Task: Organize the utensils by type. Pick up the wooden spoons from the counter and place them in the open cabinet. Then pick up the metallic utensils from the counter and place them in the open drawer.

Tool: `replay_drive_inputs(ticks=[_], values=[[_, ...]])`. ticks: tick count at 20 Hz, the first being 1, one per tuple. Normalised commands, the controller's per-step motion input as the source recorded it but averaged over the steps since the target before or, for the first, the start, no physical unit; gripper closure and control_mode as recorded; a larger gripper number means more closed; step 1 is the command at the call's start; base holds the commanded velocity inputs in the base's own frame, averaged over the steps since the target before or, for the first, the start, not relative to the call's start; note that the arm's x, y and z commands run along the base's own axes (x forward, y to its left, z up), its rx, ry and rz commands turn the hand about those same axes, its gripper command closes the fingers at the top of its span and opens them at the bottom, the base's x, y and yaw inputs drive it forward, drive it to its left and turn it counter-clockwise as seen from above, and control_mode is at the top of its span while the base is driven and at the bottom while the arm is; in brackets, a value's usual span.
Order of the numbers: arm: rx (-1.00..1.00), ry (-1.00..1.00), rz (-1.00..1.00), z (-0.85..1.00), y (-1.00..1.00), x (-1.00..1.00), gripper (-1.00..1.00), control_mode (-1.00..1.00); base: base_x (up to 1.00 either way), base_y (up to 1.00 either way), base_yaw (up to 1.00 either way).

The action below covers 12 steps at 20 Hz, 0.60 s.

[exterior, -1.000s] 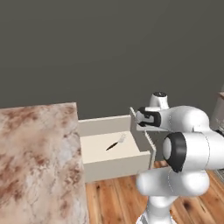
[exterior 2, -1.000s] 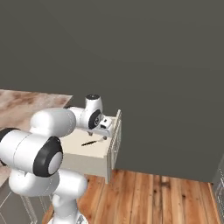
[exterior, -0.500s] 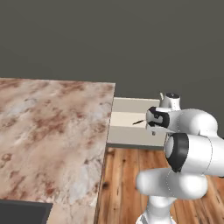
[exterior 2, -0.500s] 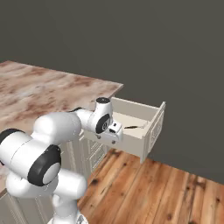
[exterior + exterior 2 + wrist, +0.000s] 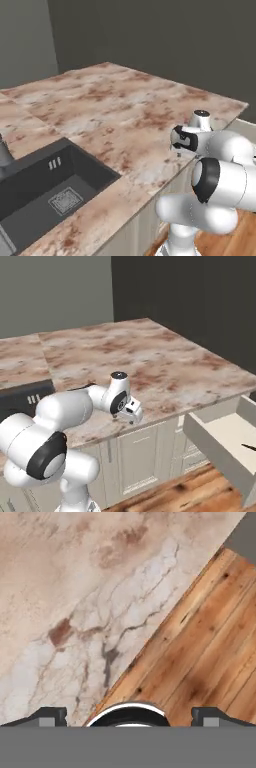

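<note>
The end effector (image 5: 128, 714) hung over the front edge of the desk (image 5: 115, 110), its fingertips (image 5: 47, 714) spread wide with nothing between them. Below it the hand view showed marbled stone on one side and wooden floor (image 5: 200, 657) on the other. In the right base view the end effector (image 5: 131, 412) sat at the desk (image 5: 150, 356) rim above the cream fronts. To the right the open drawer (image 5: 227, 443) stood pulled out, and a thin dark utensil (image 5: 248, 447), probably one of the metallic ones, lay on its pale bottom at the picture's edge. A dark sink (image 5: 47, 190) was set into the desk on the left.
</note>
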Motion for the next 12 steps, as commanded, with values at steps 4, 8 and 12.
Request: replay_drive_inputs(ticks=[4, 8, 12], values=[[0.0, 0.0, 0.0, 0.0, 0.0, 0.0, -1.0, 1.0, -0.21, 0.04, 1.0], [0.0, 0.0, 0.0, 0.0, 0.0, 0.0, -1.0, 1.0, -0.21, 0.1, 1.0], [0.0, 0.0, 0.0, 0.0, 0.0, 0.0, -1.0, 1.0, -0.08, 0.18, 1.0]])
